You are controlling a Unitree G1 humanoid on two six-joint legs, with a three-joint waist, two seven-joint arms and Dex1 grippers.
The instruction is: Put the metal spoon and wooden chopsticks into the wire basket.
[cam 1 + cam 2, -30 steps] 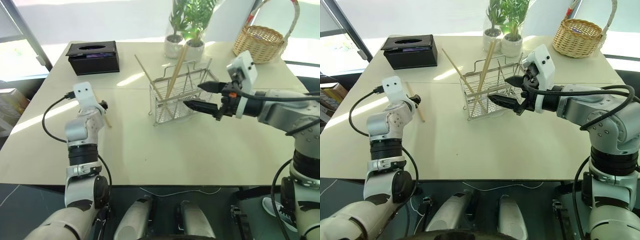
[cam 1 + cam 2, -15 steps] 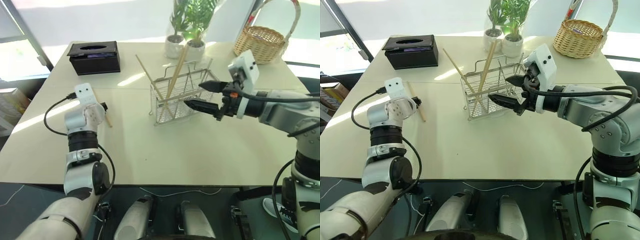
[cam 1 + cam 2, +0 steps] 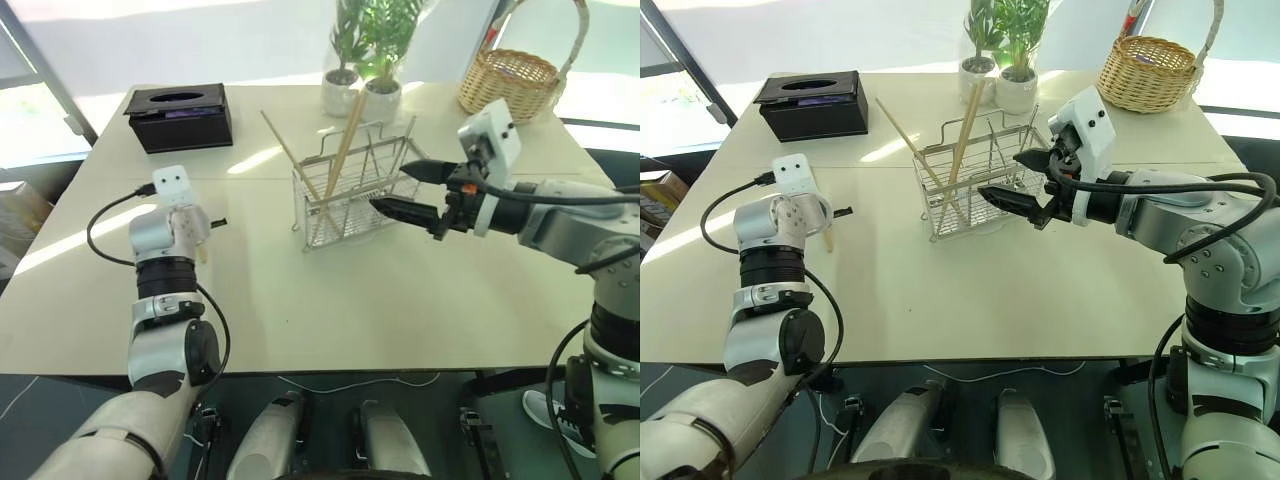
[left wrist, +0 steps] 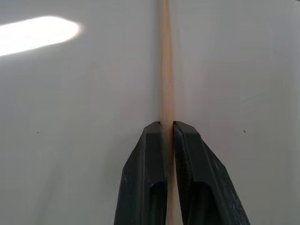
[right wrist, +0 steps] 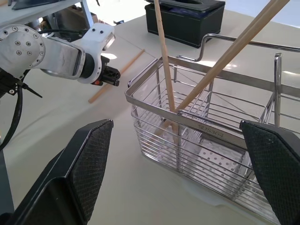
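On the cream tabletop near my left side, my left pincer is clamped tight on one long pale wooden chopstick lying flat, gripped near its middle as far as I can judge. Two more pale sticks lean inside the silvery rectangular wire basket at mid-table. My right pincer hangs spread wide beside the basket's right end, holding nothing. I can't make out the metal spoon. I judge the stick light, stiff and smooth; held near its middle it may pivot or slip, so I'd lift slowly and tip it in point-first.
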